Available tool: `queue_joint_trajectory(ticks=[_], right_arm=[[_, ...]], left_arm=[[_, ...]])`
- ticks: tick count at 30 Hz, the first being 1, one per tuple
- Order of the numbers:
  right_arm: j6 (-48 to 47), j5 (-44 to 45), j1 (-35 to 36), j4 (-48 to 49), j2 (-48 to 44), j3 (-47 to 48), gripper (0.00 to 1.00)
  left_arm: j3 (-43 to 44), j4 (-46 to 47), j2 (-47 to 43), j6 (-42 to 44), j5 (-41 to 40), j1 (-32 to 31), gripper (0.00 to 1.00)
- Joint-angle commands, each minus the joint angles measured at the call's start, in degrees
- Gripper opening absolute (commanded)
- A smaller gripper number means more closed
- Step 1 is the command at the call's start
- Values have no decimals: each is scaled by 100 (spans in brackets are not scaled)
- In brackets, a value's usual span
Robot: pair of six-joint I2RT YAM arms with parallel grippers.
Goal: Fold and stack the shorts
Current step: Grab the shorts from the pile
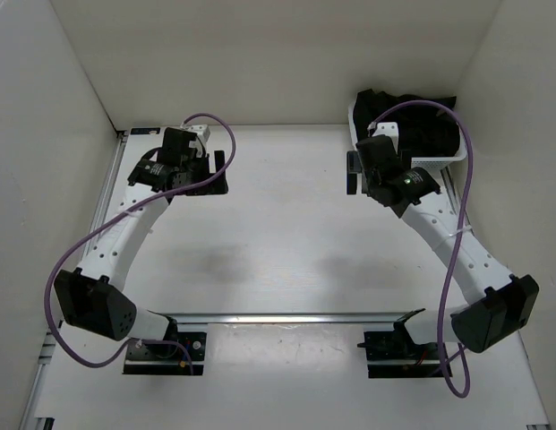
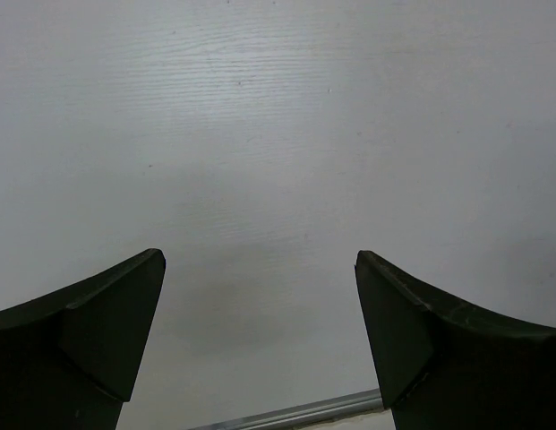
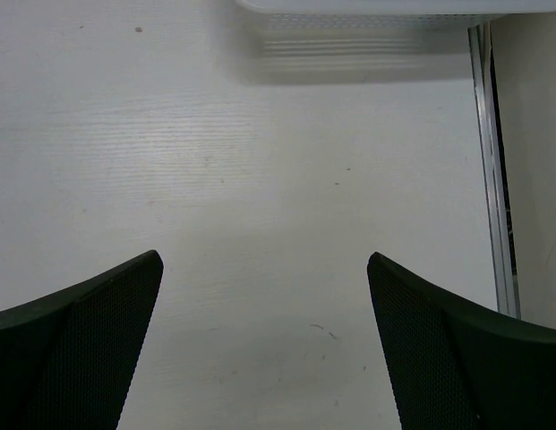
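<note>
The black shorts [image 1: 423,121] lie bunched in a white mesh basket [image 1: 456,159] at the back right corner of the table. My right gripper [image 1: 353,172] is open and empty just left of the basket's front. In the right wrist view its fingers [image 3: 264,260] stand wide apart over bare table, with the basket's edge [image 3: 385,7] at the top. My left gripper [image 1: 217,175] is open and empty at the back left, far from the shorts. In the left wrist view [image 2: 260,260] only bare table lies between its fingers.
White walls close in the table at the back and on both sides. A metal rail [image 1: 286,317] crosses the near side between the arm bases. Another rail [image 3: 492,179] runs along the table's right edge.
</note>
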Motion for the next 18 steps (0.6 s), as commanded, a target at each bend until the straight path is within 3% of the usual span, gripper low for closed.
queue_joint_trajectory(ticks=[1,7,13,18], right_arm=[[86,298,-16,77,53,80,100],[332,869,-16,-187,491,642,100],[332,1186,-129,-153,598,1056,100],[-255,219,-631,717,115,714,100]], left_arm=[[299,-25,61,26,-137,-35,100],[474,-25,281,-97,-374,-105,100],[721,-25,395,-97,-1209,-412,100],[835,193,106,-220,-1464,-412,100]])
